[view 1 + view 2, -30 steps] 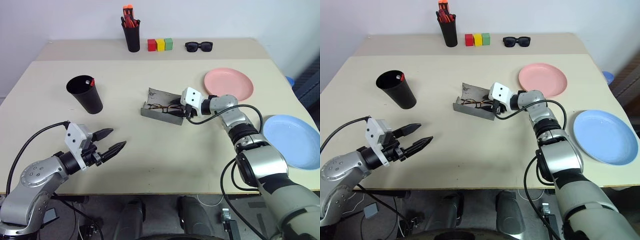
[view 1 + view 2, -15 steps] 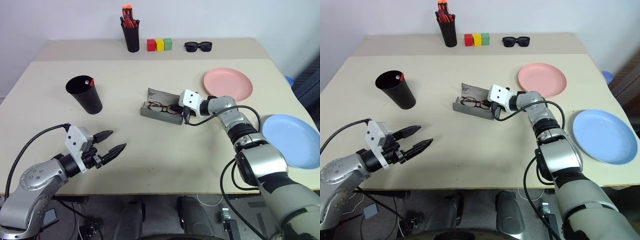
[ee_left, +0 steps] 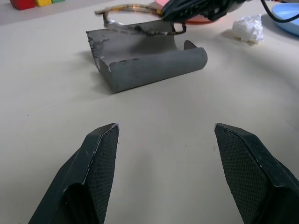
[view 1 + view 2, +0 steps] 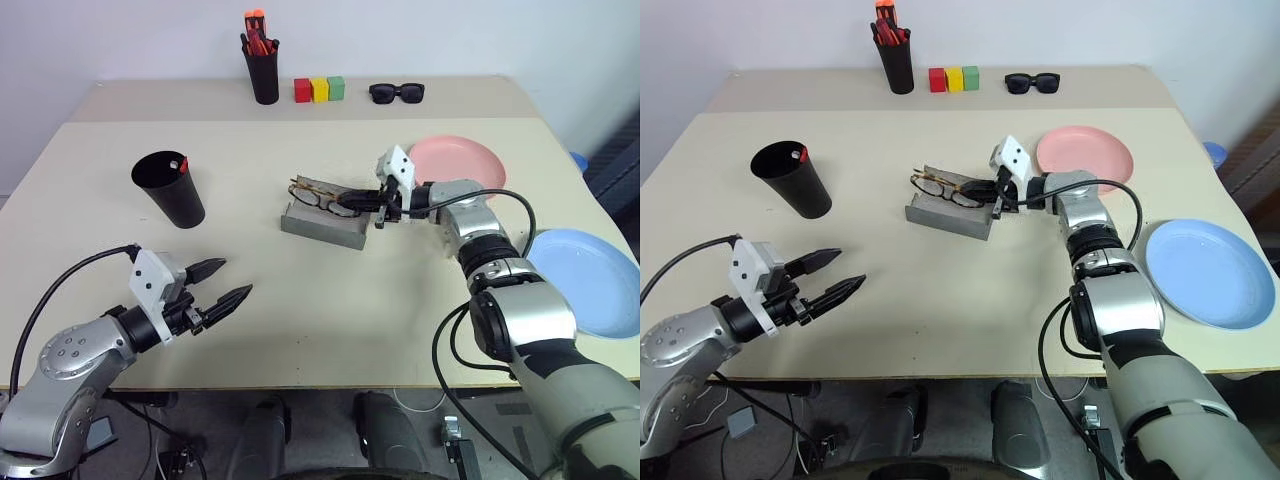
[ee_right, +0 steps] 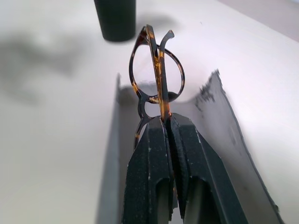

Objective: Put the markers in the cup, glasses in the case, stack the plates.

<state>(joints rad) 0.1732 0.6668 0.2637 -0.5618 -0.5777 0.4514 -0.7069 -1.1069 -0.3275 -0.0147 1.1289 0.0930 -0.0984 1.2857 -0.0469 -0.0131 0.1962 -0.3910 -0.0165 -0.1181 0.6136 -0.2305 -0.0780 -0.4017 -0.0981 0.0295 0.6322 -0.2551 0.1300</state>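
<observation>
The glasses, thin and tortoiseshell-rimmed, hang just above the open grey case at mid-table. My right gripper is shut on one of their temple arms, reaching in from the right. The black cup stands to the left with a red marker leaning inside its rim. The pink plate lies behind my right arm, and the blue plate lies apart at the right edge. My left gripper hovers open near the front left, empty, its fingers pointing toward the case.
At the back of the table stand a black pen holder with orange-red pens, a row of three coloured blocks and black sunglasses. A cable runs along my right arm.
My right gripper has shut on the glasses, rolled its wrist and lifted them up from inside the case. The left arm has stayed still.
</observation>
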